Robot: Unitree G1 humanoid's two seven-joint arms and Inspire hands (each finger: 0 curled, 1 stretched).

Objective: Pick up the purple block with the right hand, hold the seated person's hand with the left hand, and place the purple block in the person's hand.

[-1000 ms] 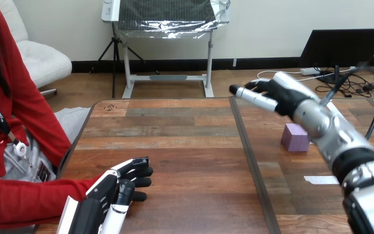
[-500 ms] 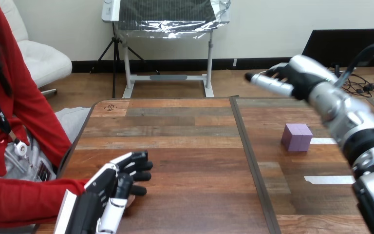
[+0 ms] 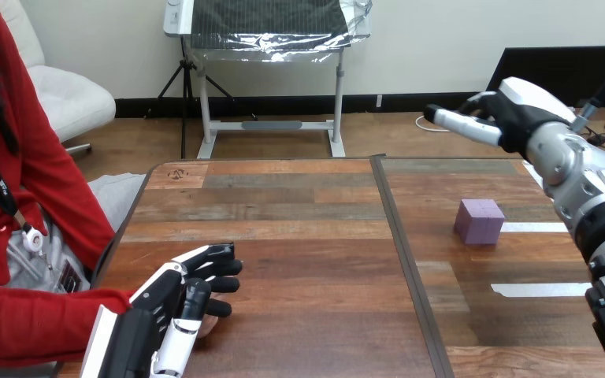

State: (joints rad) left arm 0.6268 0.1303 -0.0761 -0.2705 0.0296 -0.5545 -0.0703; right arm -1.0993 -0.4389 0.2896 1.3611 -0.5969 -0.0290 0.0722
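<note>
The purple block (image 3: 479,221) stands on the right half of the wooden table (image 3: 299,236), with nothing touching it. My right hand (image 3: 512,120) is raised above and behind the block, to its right, open with fingers stretched toward the left. At the lower left my left hand (image 3: 165,311) lies over the person's hand (image 3: 205,327), which comes out of a red sleeve (image 3: 39,323). Its fingers are nearly straight over that hand, and little of the hand shows under them.
Two white tape strips (image 3: 532,227) (image 3: 540,289) lie on the table right of the block. A dark seam (image 3: 406,252) runs front to back between the two tabletops. The person sits at the left edge.
My right hand has swung to the right and farther from the block, which now shows whole. My left hand has stayed almost still over the person's hand.
</note>
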